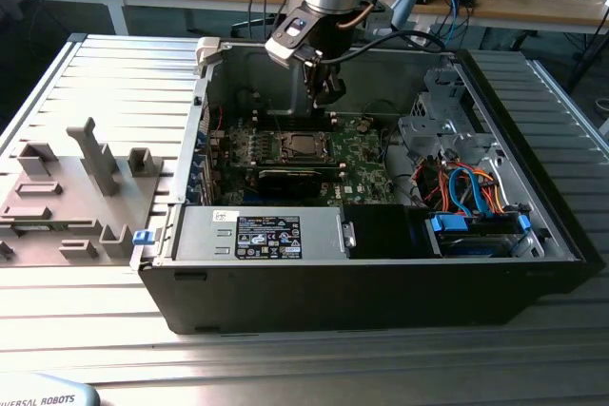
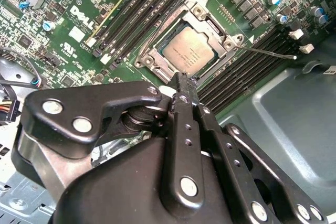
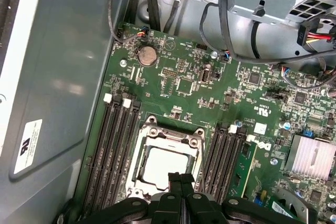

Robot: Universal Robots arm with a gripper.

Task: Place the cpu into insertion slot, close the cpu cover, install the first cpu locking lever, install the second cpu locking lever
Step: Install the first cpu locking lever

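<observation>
The pincer (image 1: 328,102) hangs inside 1 open black computer case (image 1: 381,282) that lies on a ribbed metal tabletop (image 1: 95,73). In both wrist views its 2 fingertips are pressed together with nothing between them, just above the edge of the socket without clearly touching it.

The cpu (image 2: 189,51) lies flat in the insertion slot (image 2: 149,60) on the green circuit board (image 3: 184,66). Its dull silver top carries lines of fine engraved print. The cpu cover (image 2: 212,24) lies down around it, the chip showing through the square cut-out. 1 thin metal lever rod (image 2: 268,51) juts out sideways from a corner of the socket, over the neighbouring memory slots (image 2: 241,69). These long slots run in 2 banks, 1 on each of 2 opposite sides of the socket.

Writing is plentiful:
- 1 white printed logo (image 2: 86,17) on the board
- 1 white sticker (image 3: 27,145) on the grey chassis wall
- 1 black label (image 1: 268,237) on the silver power supply, beside 1 smaller white one.

Also on the board are 1 coin cell (image 3: 147,55) and 1 finned heat sink (image 3: 312,156). 1 grey fixture tray (image 1: 67,197) sits on the exterior view's left, apart from the case.
</observation>
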